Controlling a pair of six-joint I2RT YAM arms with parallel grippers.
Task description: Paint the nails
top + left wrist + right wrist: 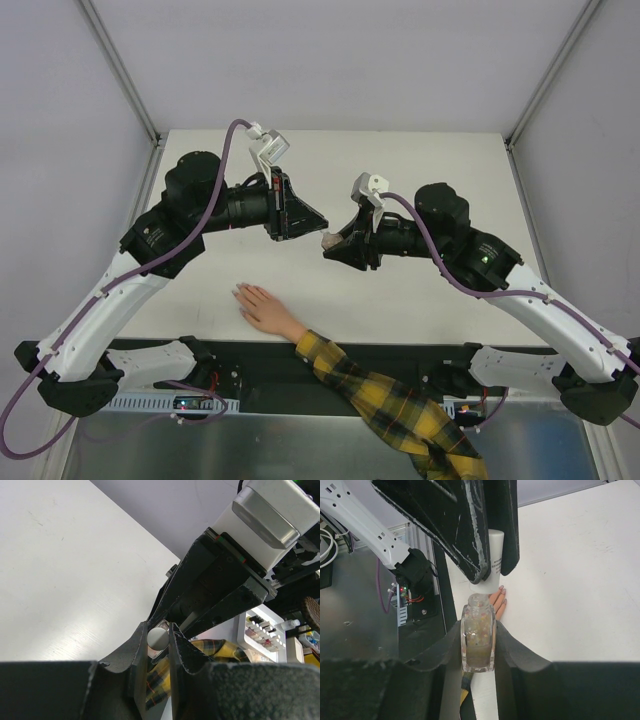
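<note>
A flesh-coloured mannequin hand (264, 309) with a yellow plaid sleeve (395, 400) lies flat at the table's near edge. Its nails (240, 292) point to the far left and also show below the bottle as pale nails (502, 594). Above mid-table the two grippers meet tip to tip. My right gripper (478, 625) is shut on a clear glitter polish bottle (478, 642). My left gripper (158, 630) is shut on the bottle's white cap (493, 562), which sits right at the bottle's neck. From these views I cannot tell whether the cap is screwed on or loose.
The white table (420, 160) is walled by grey panels and frame posts. A black rail (250, 365) with electronics runs along the near edge between the arm bases. Off the table, a white rack of small polish bottles (262, 630) shows in the left wrist view.
</note>
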